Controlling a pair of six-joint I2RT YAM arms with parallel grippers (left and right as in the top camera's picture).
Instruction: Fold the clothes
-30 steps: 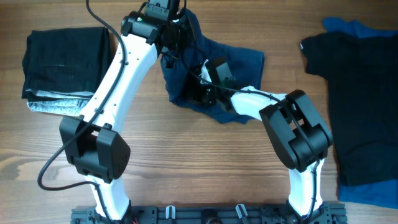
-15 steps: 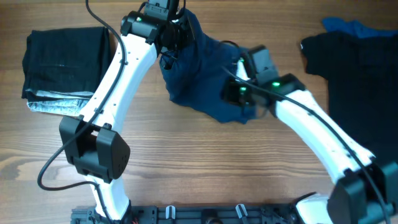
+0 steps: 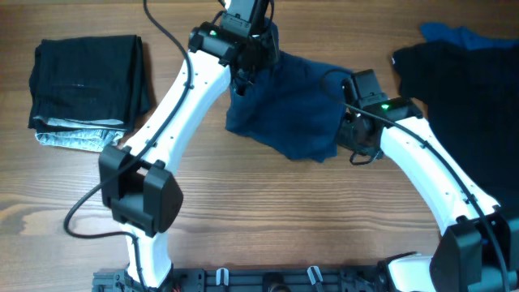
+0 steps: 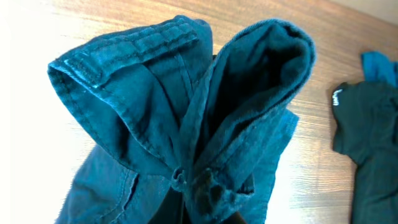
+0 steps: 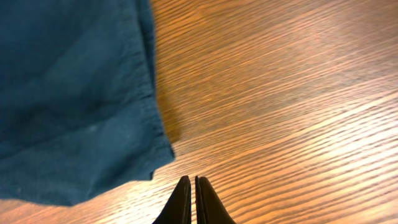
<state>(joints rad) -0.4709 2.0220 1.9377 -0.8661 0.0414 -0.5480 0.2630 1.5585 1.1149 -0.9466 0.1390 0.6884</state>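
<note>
Toward the far middle of the table point(image 3: 243, 203), pinched shut on a gathered bunch of the navy shorts point(image 3: 288, 113) with the left gripper point(image 3: 251, 61), that end hoisted and the rest draped down onto the wood. From the left wrist view, fabric crumpled into two puffed folds, waistband stitching uppermost (the gripper's dark fingertips to be made out there, with cloth converging at the bottom edge). At the shorts' near right corner, right gripper point(image 5: 189, 190) clenched on nothing, tips pressed together over bare wood just beside the hem, not touching it. Well apart on the left, a folded black stack point(image 3: 85, 73) on a light grey piece point(image 3: 73, 138). On the right, a black garment point(image 3: 470, 130) spread over a brighter blue one point(image 3: 454, 36), both unfolded.

Judged step: spreading the shorts flat, ahead of any fold, with nothing creased over yet. Next, likely: open the right jaws, slide onto the hem corner, close on a single layer, then draw away from the left grip to pull the cloth taut before lowering. Care needed not to snag two layers or drag the bunch sideways.
</note>
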